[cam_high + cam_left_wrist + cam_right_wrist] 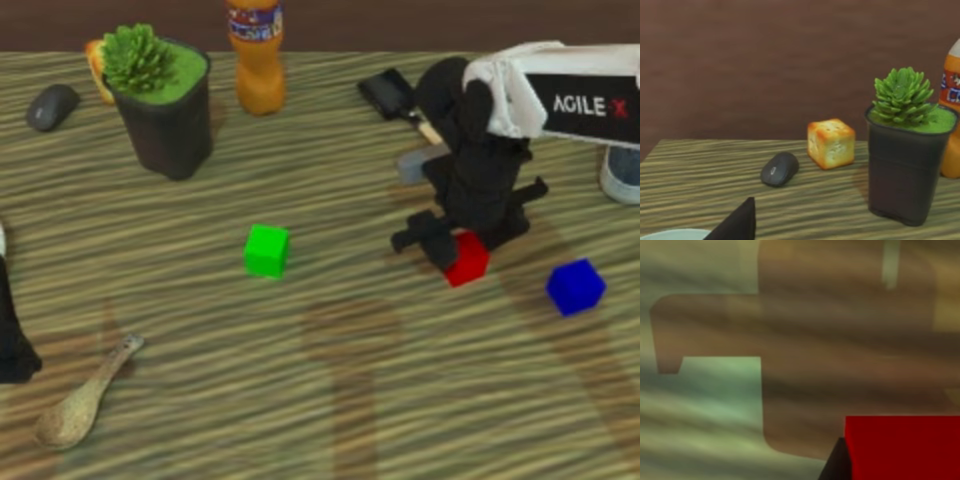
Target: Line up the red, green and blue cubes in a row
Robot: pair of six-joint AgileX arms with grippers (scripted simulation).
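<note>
The red cube (470, 262) sits right of the table's middle, partly under my right gripper (462, 246), which reaches down over it and is shut on it. In the right wrist view the red cube (905, 447) fills one corner, with a dark fingertip (837, 465) pressed against its side and the gripper's shadow on the table behind. The green cube (267, 250) lies alone near the middle. The blue cube (575, 286) rests to the right of the red one. My left gripper (18, 362) stays parked at the left edge, open; one fingertip (740, 222) shows in its wrist view.
At the back left stand a dark plant pot (165, 100), a grey mouse (52, 106), a toast-coloured cube (831, 143) and an orange bottle (258, 55). A wooden spoon (85, 395) lies front left. A black-headed tool (395, 95) and a shoe (622, 170) lie at the back right.
</note>
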